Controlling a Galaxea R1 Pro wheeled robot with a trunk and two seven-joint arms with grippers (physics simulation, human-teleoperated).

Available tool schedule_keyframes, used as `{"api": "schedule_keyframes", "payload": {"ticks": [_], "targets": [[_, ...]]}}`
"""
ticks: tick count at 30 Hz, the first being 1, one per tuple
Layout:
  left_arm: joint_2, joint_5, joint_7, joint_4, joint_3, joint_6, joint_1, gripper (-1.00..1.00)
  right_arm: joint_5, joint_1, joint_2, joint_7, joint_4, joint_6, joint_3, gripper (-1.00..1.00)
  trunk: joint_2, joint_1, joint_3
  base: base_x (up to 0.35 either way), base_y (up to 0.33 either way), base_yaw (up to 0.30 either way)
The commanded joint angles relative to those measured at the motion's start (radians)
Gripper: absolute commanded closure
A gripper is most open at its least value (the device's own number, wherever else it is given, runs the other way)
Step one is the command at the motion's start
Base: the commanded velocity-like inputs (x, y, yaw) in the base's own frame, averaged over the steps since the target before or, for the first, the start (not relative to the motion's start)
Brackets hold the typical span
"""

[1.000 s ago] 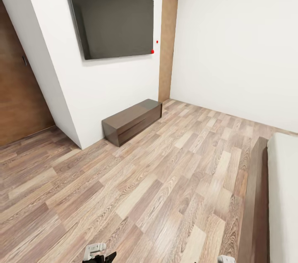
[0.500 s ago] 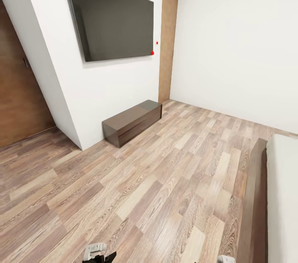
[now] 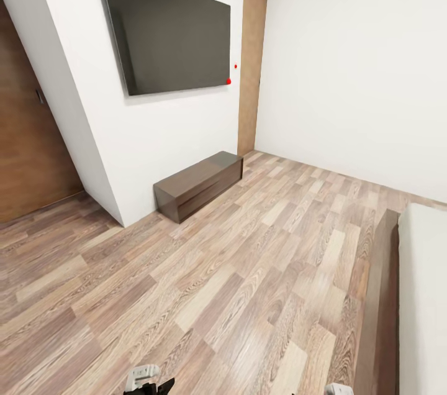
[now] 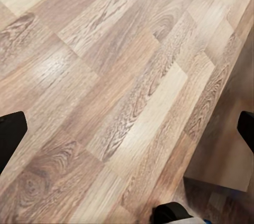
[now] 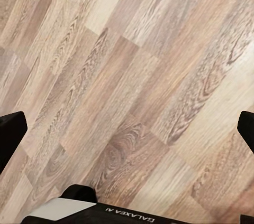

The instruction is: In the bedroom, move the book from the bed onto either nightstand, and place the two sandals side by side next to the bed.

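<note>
bed (image 3: 422,295) at right edge, dark frame and pale mattress, long low wall cabinet (image 3: 198,184) far left under wall TV (image 3: 167,31), wood floor (image 3: 236,283) between, left pincer (image 4: 127,129) and right pincer (image 5: 127,129) both spread wide, empty, over floor

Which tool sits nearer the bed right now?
Right. The right tool is low beside the bed frame; the left tool is farther across the floor.

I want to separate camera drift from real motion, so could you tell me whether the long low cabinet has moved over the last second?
No. The low cabinet keeps its place against the wall beneath the television; the whole picture slid slightly, so the camera moved.
</note>
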Motion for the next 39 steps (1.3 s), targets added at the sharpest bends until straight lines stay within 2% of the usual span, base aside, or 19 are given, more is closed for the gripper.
{"api": "schedule_keyframes", "payload": {"ticks": [1, 20, 39], "targets": [[0.0, -0.002, -0.005, 0.002, 0.007, -0.001, -0.001, -1.0, 0.004, -0.001, 0.0, 0.003, 0.002, -0.004, -0.004, -1.0, 0.007, -0.004, 0.002, 0.0, 0.0, 0.0], [0.0, -0.002, -0.005, 0.002, 0.007, -0.001, -0.001, -1.0, 0.004, -0.001, 0.0, 0.003, 0.001, -0.005, -0.004, -1.0, 0.14, -0.077, 0.062, 0.0, 0.0, 0.0], [0.0, -0.002, -0.005, 0.002, 0.007, -0.002, -0.001, -1.0, 0.004, -0.001, 0.0, 0.003, 0.002, -0.006, -0.004, -1.0, 0.14, -0.077, 0.085, 0.0, 0.0, 0.0]]}}
